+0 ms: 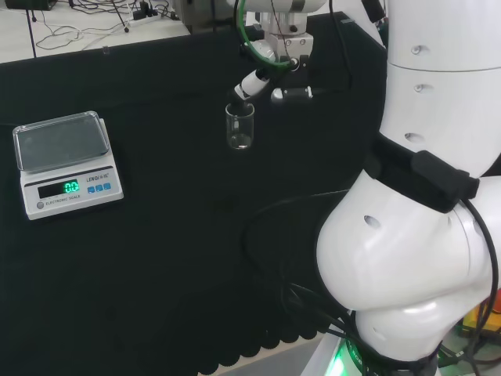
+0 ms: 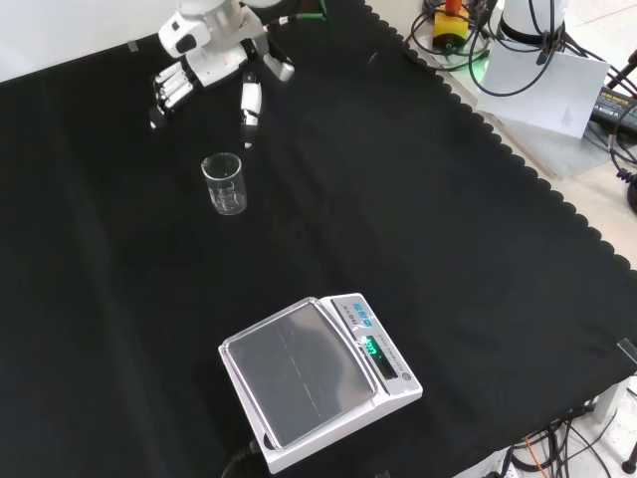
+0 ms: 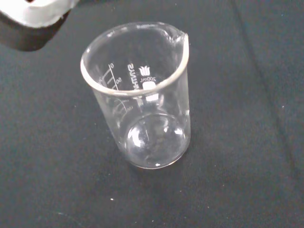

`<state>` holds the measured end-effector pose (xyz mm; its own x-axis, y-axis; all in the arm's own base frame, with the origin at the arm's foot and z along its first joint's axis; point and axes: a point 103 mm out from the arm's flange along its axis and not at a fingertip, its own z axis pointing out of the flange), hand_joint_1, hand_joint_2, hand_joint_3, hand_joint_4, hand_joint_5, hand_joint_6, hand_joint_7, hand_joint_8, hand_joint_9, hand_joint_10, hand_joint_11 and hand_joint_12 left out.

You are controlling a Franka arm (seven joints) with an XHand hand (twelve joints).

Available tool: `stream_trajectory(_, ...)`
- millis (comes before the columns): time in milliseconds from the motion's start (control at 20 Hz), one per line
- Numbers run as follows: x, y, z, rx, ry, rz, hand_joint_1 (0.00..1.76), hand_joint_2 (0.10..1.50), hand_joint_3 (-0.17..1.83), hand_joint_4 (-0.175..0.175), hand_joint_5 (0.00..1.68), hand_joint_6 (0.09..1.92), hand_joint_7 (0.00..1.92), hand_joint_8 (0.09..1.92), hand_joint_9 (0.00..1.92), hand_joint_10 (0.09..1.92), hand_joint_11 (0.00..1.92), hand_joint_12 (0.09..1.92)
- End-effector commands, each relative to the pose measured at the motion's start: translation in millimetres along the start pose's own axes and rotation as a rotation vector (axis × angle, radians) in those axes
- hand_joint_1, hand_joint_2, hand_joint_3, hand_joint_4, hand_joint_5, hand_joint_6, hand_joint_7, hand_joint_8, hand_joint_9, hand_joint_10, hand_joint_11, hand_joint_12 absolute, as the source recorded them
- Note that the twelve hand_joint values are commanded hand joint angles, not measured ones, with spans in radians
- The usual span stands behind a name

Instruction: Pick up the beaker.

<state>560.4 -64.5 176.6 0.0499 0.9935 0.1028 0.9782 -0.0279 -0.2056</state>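
A clear glass beaker (image 1: 240, 127) stands upright and empty on the black cloth; in the front view the beaker (image 2: 225, 183) is near the upper left, and the wrist view shows the beaker (image 3: 142, 99) close, with its spout and printed scale. The black and white hand (image 2: 204, 72) hovers just beyond the beaker in the front view, its fingers (image 2: 249, 110) straight and spread, apart from the glass. In the head view the hand (image 1: 274, 78) is right of and above the beaker, a fingertip near its rim. Nothing is held.
A white electronic scale (image 1: 66, 160) with a lit green display sits at the left of the head view; in the front view the scale (image 2: 314, 378) is near the bottom centre. The arm's white links (image 1: 423, 196) take up the right of the head view. The cloth's scalloped edge (image 2: 518, 159) runs at right.
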Motion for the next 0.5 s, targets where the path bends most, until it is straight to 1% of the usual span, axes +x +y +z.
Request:
stream_trajectory(50, -2, 13, 25, 0.034, 0.013, -0.007, 0.72, 0.67, 0.37, 0.035, 0.17, 0.09, 0.11, 0.76, 0.18, 0.85, 0.00, 1.15)
stream_trajectory(150, -1, 15, 32, 0.051, 0.009, -0.012, 0.72, 0.67, 0.37, 0.035, 0.17, 0.09, 0.11, 0.76, 0.18, 0.85, 0.00, 1.15)
stream_trajectory(500, 6, 18, 51, 0.080, 0.012, -0.026, 0.72, 0.67, 0.37, 0.035, 0.17, 0.09, 0.11, 0.76, 0.18, 0.85, 0.00, 1.14)
